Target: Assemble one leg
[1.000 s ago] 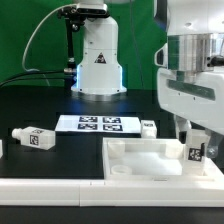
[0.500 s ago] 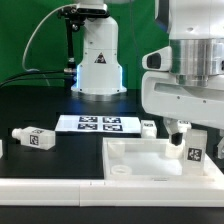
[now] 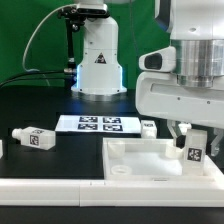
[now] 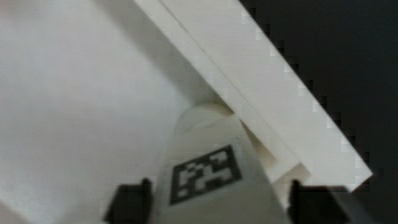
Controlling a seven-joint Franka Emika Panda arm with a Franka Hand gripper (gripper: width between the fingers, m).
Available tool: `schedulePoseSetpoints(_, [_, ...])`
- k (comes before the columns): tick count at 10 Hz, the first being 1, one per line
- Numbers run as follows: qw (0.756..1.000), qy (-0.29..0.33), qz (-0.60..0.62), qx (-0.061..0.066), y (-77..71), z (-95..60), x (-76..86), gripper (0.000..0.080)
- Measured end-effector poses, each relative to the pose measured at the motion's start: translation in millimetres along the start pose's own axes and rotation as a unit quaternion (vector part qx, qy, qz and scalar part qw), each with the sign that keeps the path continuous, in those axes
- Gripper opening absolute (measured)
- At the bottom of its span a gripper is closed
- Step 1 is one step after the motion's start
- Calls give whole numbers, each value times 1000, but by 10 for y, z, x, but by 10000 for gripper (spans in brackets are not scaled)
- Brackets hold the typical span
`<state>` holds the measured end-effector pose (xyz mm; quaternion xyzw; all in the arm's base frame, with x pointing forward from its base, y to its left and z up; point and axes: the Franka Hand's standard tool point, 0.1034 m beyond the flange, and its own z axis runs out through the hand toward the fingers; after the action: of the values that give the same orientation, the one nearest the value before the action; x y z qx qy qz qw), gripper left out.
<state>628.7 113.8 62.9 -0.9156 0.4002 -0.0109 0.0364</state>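
My gripper (image 3: 194,150) is closing on a white leg (image 3: 196,152) with a black-and-white tag on its side. The leg stands upright in the corner of the large white tray-like panel (image 3: 140,152) at the exterior view's right. In the wrist view the leg (image 4: 222,160) sits between my two dark fingers (image 4: 130,203), close against the panel's raised rim (image 4: 249,85). Another leg (image 3: 33,138) lies on its side on the black table at the exterior view's left. A third leg (image 3: 148,128) lies behind the panel.
The marker board (image 3: 98,124) lies flat behind the panel. The robot's white base (image 3: 97,60) stands at the back. A white part's end (image 3: 2,147) shows at the exterior view's left edge. A white ledge (image 3: 60,187) runs along the front.
My gripper has turned with the leg between its fingers; the leg stays in the panel's right corner. Nothing else moved.
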Motion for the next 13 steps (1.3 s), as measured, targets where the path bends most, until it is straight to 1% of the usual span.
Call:
schedulePoseSetpoints(2, [994, 4, 110, 0, -8, 0, -15, 283])
schedulePoseSetpoints(3, [986, 6, 168, -1, -9, -2, -23, 283])
schedulePoseSetpoints(4, [972, 7, 234, -1, -9, -2, -29, 283])
schedulePoseSetpoints(6, [924, 8, 383, 4, -19, 3, -25, 283])
schedulePoseSetpoints(7, [905, 9, 426, 14, -31, 6, -12, 284])
schedulePoseSetpoints(8, [878, 10, 478, 21, -32, 6, 1, 284])
schedulePoseSetpoints(9, [866, 11, 500, 25, -35, 5, 12, 284])
schedulePoseSetpoints(10, [861, 13, 507, 25, -27, 3, 24, 284])
schedulePoseSetpoints(12, [879, 14, 476, 25, -29, 0, 27, 284])
schedulePoseSetpoints(13, [923, 19, 384, 26, -37, -13, 42, 445])
